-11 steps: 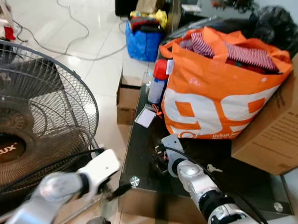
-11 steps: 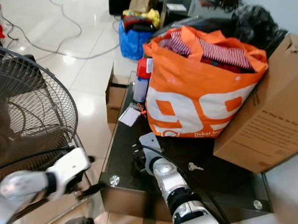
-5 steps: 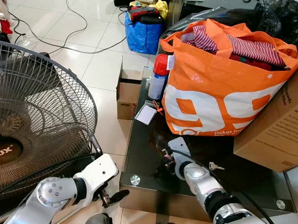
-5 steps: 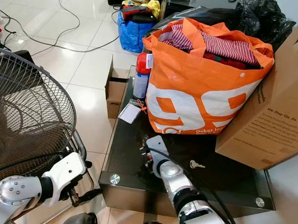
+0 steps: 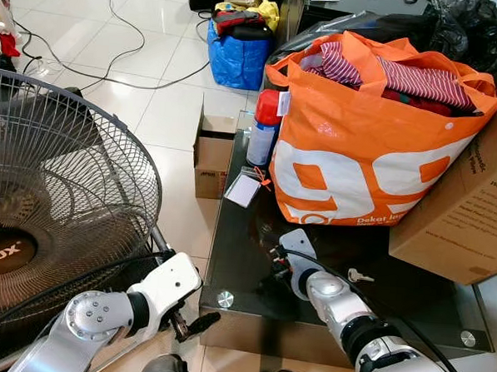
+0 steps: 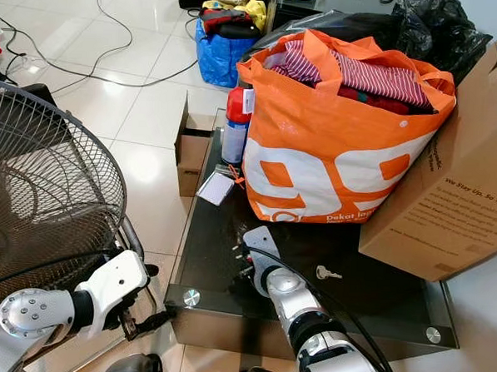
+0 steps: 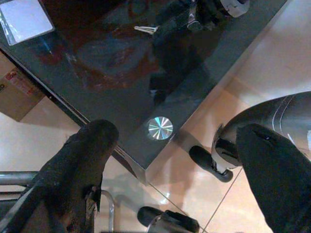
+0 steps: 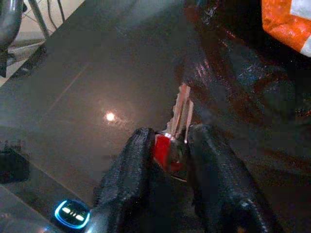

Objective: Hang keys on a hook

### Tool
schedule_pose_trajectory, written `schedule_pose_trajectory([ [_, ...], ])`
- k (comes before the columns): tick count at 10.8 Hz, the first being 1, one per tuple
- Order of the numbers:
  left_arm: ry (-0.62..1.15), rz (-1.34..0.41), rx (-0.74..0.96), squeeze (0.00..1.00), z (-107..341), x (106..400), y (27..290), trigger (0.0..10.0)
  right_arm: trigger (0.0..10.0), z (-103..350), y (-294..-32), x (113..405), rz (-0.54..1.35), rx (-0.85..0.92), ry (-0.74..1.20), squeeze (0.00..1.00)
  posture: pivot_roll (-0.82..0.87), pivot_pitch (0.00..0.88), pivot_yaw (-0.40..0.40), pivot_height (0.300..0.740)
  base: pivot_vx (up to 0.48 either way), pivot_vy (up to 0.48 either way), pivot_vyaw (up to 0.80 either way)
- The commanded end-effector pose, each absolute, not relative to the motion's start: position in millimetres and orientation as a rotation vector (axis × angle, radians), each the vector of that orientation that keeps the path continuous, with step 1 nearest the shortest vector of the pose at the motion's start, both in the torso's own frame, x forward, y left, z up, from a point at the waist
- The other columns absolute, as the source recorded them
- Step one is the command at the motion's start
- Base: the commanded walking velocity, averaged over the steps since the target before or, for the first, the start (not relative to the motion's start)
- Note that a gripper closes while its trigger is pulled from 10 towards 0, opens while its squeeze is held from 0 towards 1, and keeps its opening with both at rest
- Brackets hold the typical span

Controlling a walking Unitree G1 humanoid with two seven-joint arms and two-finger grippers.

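My right gripper [image 8: 170,138] is shut on a key with a red head [image 8: 166,145]; its silver blade [image 8: 181,109] sticks out past the fingertips, just over the dark glass table [image 5: 246,236]. From the head, that gripper [image 5: 275,259] hovers low near the table's front left part. A single silver key [image 5: 357,276] lies on the glass to its right, apart from it. My left gripper [image 7: 180,145] is open and holds nothing; it hangs beside the table's front left corner [image 5: 198,323], above the floor.
A big orange bag [image 5: 367,150] of clothes and a cardboard box [image 5: 464,214] fill the table's back and right. A red-capped can [image 5: 265,130] and a white card [image 5: 243,190] stand at its left edge. A large standing fan [image 5: 55,217] is close on my left.
The head view tipped a little a second ago. Both grippers stay in about the same places, the right one still closed on the key.
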State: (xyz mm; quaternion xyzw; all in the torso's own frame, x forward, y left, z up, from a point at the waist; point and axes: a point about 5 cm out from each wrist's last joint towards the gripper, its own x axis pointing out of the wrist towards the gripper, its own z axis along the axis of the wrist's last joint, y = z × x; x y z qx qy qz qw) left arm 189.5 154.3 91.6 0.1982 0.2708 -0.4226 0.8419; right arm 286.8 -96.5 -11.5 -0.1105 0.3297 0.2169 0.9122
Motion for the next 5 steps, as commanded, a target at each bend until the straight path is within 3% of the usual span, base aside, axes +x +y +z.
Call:
schedule_pose_trajectory([
  [1, 0.578, -0.902, 0.406, 0.0, 90.9, 187.7, 151.3, 10.0, 0.0, -13.6, -98.3, 285.1, 0.444, -0.231, 0.702, 0.0, -0.03, 0.124, -0.092, 0.74, 0.0, 0.0, 0.0],
  [5, 0.572, -0.904, 0.403, 0.0, 89.7, 191.8, 147.7, 10.0, 0.0, -7.5, -100.7, 290.9, 0.438, -0.23, 0.684, 0.0, -0.04, 0.108, -0.087, 0.74, 0.0, 0.0, 0.0],
])
